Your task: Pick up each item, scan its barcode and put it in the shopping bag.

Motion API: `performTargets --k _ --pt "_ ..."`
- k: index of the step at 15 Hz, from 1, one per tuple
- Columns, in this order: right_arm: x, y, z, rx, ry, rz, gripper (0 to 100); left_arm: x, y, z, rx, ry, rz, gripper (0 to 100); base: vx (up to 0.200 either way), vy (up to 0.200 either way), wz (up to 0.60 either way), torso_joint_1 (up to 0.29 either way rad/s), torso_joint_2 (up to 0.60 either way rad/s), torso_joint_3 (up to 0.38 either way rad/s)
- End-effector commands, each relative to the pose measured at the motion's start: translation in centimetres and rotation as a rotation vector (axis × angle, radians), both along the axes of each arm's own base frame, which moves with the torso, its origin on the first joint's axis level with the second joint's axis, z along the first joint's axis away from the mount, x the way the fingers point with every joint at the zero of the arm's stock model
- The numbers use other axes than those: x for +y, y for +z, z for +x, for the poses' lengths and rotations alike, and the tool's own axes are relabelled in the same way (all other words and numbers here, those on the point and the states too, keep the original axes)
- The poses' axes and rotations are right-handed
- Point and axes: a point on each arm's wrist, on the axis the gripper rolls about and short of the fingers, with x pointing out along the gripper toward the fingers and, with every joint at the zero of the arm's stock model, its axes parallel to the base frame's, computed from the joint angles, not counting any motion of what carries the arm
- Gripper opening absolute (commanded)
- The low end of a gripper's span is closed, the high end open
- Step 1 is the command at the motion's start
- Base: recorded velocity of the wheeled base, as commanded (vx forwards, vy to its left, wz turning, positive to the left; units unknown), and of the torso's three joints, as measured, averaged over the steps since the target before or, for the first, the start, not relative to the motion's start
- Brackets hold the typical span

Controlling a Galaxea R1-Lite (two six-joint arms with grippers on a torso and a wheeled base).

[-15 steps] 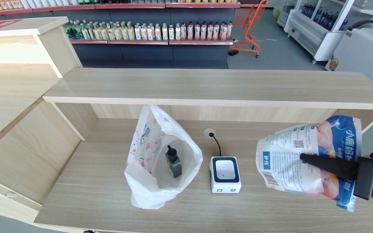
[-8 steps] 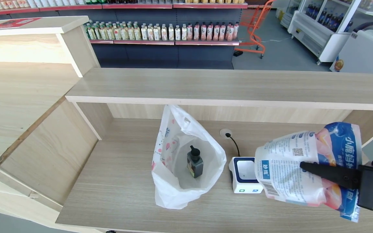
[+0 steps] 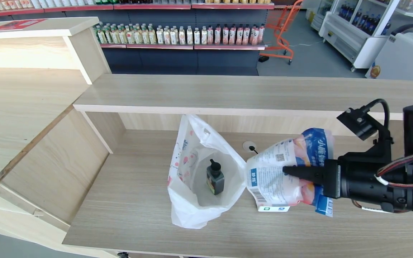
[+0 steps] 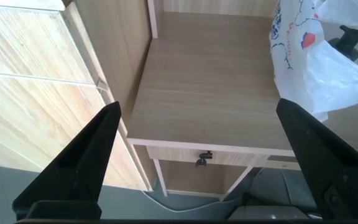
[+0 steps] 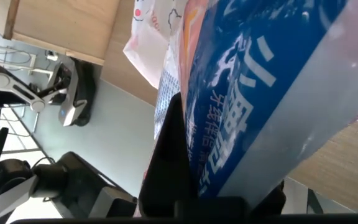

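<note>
One pouch (image 3: pixel 274 179) is in hand: the right gripper (image 3: pixel 289 171) pinches it across its middle, one dark finger lying over the printed white face and the pouch's bulk bulging to either side. Directly beneath the gripper's fingertips sits the scanner (image 3: pixel 273 208), mostly covered by the pouch, which is passing well above it on its way left to the bag. The barcode (image 3: pixel 260 196) lies at the pouch's corner ahead of the fingertips, on the face turned upward. The pouch's long axis seems to run along the finger line, white printed end pointing ahead of the fingertips and blue end back toward the wrist. Just beyond the fingertips the shopping bag (image 3: pixel 188 200) stands open-mouthed on the worktop (image 3: pixel 138 215), a dark bottle (image 3: pixel 215 178) already inside, near enough for a short carry. The left gripper (image 4: pixel 197 106) hangs with fingers spread wide and empty off the worktop's near edge, the bag well ahead of it.
</note>
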Motion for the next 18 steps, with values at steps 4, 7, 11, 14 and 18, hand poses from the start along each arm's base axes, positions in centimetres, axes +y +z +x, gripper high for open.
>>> performTargets --k 4,7,11,14,18 --pt "5.0 -5.7 4.9 0.090 0.082 -0.046 0 0.0 0.0 0.0 0.000 0.000 -0.001 100 0.000 0.000 0.00 0.000 0.00 0.000" --pt "7.0 -6.5 6.1 0.078 0.120 -0.018 0 0.0 0.0 0.0 0.000 0.000 -0.001 100 0.000 0.000 0.00 0.000 0.00 0.000" --pt "7.3 -7.7 7.2 0.086 0.121 -0.016 0 0.0 0.0 0.0 0.000 0.000 -0.001 100 0.000 0.000 0.00 0.000 0.00 0.000" --pt "7.4 -8.1 7.9 0.089 0.144 0.006 0 0.0 0.0 0.0 0.000 0.000 -0.001 100 0.000 0.000 0.00 0.000 0.00 0.000" --pt "7.2 -9.3 8.6 0.124 0.159 0.006 0 0.0 0.0 0.0 0.000 0.000 0.001 100 0.000 0.000 0.00 0.000 0.00 0.000"
